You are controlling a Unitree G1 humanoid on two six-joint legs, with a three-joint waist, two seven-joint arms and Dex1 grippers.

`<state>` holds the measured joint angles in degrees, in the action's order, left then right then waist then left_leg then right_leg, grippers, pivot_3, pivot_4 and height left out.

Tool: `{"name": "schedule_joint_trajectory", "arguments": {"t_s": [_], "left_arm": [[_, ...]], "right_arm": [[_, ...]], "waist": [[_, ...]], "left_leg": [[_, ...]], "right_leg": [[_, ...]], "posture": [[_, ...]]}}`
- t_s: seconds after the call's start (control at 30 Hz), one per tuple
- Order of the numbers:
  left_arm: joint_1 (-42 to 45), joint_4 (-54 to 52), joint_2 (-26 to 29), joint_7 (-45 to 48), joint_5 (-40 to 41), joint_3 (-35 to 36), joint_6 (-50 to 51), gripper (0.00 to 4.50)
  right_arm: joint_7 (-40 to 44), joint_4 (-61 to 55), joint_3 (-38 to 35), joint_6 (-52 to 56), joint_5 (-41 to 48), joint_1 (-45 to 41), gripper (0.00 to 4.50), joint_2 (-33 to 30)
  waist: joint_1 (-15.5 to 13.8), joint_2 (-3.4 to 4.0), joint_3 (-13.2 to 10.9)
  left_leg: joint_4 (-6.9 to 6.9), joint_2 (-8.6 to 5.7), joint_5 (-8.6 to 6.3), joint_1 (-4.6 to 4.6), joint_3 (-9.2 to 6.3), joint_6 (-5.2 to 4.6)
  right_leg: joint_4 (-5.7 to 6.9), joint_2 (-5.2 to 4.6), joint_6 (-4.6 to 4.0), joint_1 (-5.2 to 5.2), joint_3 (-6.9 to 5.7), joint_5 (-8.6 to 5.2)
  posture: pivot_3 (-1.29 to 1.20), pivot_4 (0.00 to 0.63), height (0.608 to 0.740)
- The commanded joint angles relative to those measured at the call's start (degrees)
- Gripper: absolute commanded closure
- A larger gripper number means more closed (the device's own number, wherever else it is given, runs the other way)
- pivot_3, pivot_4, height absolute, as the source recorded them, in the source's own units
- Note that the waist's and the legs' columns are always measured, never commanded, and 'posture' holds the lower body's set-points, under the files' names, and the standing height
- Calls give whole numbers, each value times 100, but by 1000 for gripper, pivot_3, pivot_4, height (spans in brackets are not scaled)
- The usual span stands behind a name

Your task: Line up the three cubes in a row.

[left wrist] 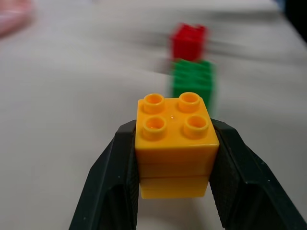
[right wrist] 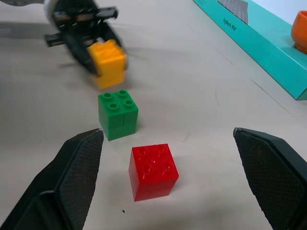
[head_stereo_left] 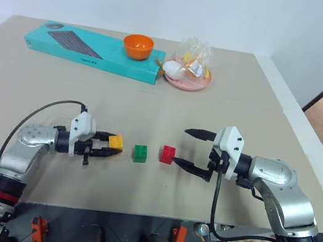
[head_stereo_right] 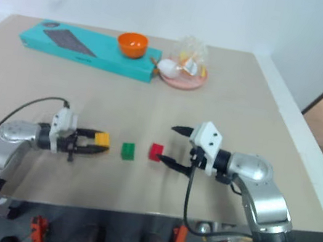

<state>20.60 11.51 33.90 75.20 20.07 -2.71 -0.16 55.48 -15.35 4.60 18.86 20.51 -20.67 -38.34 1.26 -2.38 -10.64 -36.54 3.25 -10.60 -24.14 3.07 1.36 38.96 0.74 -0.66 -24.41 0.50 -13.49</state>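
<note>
My left gripper (head_stereo_left: pixel 111 146) is shut on the yellow cube (left wrist: pixel 175 143), one black finger (left wrist: pixel 108 184) on each side of it, studs up. It is low over the table; I cannot tell whether it touches. Just to its right the green cube (head_stereo_left: pixel 140 153) stands on the table, then the red cube (head_stereo_left: pixel 167 154) after a small gap. The three lie roughly along one line. My right gripper (head_stereo_left: pixel 183 145) is open to the right of the red cube, its fingers (right wrist: pixel 72 177) spread wide and apart from it.
A teal keyboard box (head_stereo_left: pixel 92 51) lies at the back left with an orange bowl (head_stereo_left: pixel 138 46) on its right end. A pink plate (head_stereo_left: pixel 200 85) holding a clear bag stands beside it. The table's front edge (head_stereo_left: pixel 133 213) runs just below both arms.
</note>
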Motion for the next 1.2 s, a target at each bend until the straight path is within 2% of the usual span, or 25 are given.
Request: {"name": "schedule_joint_trajectory", "arguments": {"t_s": [0.03,0.3,0.8,1.13,1.17,1.2], "left_arm": [[158,93,23,282,-28,-108,-194,2849],[316,321,-45,237,-160,-175,-229,2849],[291,503,268,587,-68,30,-412,2849],[227,609,135,555,-258,-165,-575,2849],[233,619,137,551,-275,-173,-565,2052],[241,628,153,550,-306,-192,-563,1771]], "right_arm": [[-12,-112,-123,-62,5,-11,0,-40],[-95,-265,-184,-8,26,142,0,-92],[-54,-257,-168,18,55,140,0,-120],[1,-234,-140,-1,29,137,0,-137],[1,-236,-138,1,27,137,0,-136],[1,-241,-137,5,25,139,0,-137]], "waist": [[0,0,0],[0,0,0],[1,0,0],[1,1,0],[0,1,0],[0,1,0]], "left_leg": [[0,2,0,0,0,0],[0,4,0,-1,0,0],[0,8,0,-2,0,0],[0,7,0,-2,0,0],[0,7,0,-2,0,0],[0,6,0,-2,0,0]], "right_leg": [[0,0,0,0,0,0],[0,4,0,0,-4,0],[0,4,-2,-2,-8,-2],[0,3,-2,-1,-7,-2],[0,3,-2,-1,-7,-1],[0,2,-2,-1,-6,-1]], "posture": [[0,150,740],[0,150,740],[0,150,740],[0,150,740],[0,150,740],[0,150,740]]}}
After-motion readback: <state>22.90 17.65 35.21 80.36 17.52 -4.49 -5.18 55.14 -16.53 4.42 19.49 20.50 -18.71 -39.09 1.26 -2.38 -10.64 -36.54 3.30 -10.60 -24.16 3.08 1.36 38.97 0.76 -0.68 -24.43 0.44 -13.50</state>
